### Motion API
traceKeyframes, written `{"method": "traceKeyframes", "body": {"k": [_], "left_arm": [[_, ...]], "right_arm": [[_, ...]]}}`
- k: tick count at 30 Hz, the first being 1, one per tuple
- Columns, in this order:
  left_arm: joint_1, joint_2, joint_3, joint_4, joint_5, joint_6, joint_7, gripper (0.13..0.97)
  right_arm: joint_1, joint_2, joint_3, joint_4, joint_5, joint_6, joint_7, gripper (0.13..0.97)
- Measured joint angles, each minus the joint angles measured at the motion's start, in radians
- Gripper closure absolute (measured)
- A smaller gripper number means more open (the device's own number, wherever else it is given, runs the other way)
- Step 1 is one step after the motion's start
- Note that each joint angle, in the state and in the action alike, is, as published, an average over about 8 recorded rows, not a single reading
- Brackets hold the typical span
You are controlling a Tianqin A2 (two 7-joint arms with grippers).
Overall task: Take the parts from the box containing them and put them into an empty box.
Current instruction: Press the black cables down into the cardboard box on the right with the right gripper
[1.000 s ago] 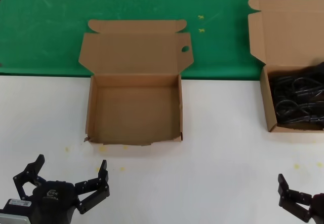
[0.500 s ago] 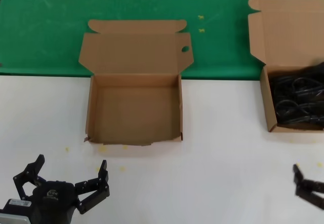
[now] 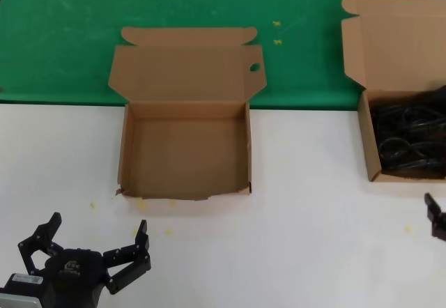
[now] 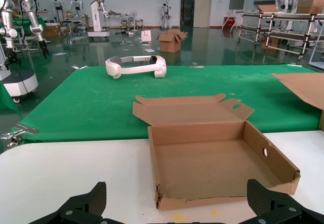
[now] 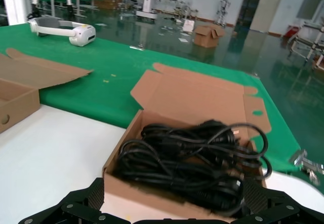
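The empty box (image 3: 185,155) lies open at the middle of the table, its lid with a small round hole (image 3: 255,67) folded back and its front edge torn. It also shows in the left wrist view (image 4: 212,158). The other box sits at the far right, filled with looped black cables (image 3: 408,141). My left gripper (image 3: 97,224) is open and empty near the table's front edge, short of the empty box. My right gripper (image 3: 437,217) is at the right edge, just in front of the cable box. In the right wrist view it (image 5: 174,206) is open before the box's front wall (image 5: 152,196) and the cables (image 5: 192,158).
A green mat (image 3: 63,36) covers the back of the table, and both lids lie on it. A white headset (image 4: 135,66) rests far back on the mat. Bare white tabletop (image 3: 306,217) lies between the two boxes.
My right gripper has moved right and forward toward the cable box, now mostly out of the head view. The left gripper and both boxes have not moved.
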Motion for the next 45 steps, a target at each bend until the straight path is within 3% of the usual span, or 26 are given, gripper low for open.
{"method": "traceKeyframes", "body": {"k": [9, 20, 30, 45], "left_arm": [[0.000, 0.000, 0.000, 0.000, 0.000, 0.000, 0.000, 0.132], [0.000, 0.000, 0.000, 0.000, 0.000, 0.000, 0.001, 0.132], [0.000, 0.000, 0.000, 0.000, 0.000, 0.000, 0.001, 0.132], [0.000, 0.000, 0.000, 0.000, 0.000, 0.000, 0.001, 0.132]], "right_arm": [[0.078, 0.071, 0.005, -0.046, 0.010, -0.067, -0.009, 0.129], [0.097, 0.143, -0.005, -0.052, -0.010, -0.028, 0.038, 0.129], [0.213, 0.095, 0.039, -0.225, 0.053, -0.180, -0.135, 0.129], [0.410, 0.000, 0.125, -0.614, 0.161, -0.387, -0.465, 0.129]]}}
